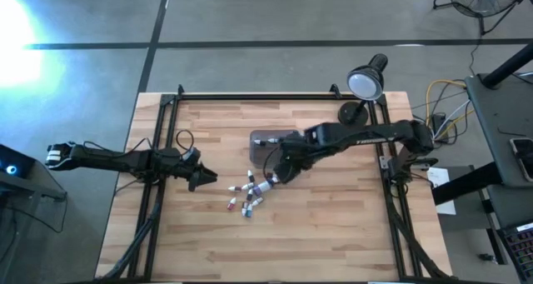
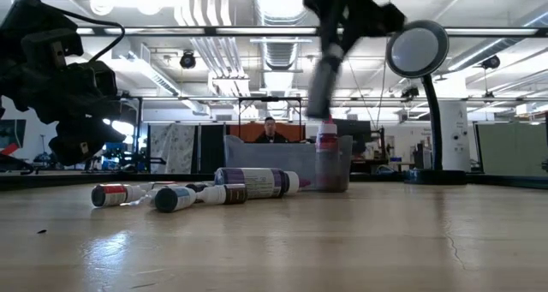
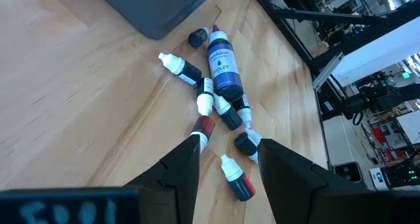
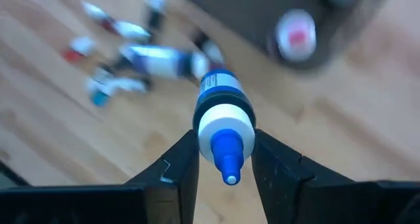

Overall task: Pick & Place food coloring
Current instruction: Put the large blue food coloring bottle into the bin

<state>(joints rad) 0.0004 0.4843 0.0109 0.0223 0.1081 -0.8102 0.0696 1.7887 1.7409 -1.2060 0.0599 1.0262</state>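
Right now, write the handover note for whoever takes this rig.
Right gripper: shut on a blue-tipped bottle, lifted above the table between the pile and the grey tray.
Left gripper: open, empty, hovering beside the pile.
Done: one red-capped bottle stands in the tray.
Left: set the held bottle down in the tray, then move the loose bottles lying on the table, including the larger violet one.

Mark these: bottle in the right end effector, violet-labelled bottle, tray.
blue-tipped bottle (image 4: 223, 122), right wrist view, white shoulder.
violet-labelled bottle (image 3: 223, 65), left wrist view, label.
tray (image 3: 154, 4), left wrist view, grey base.
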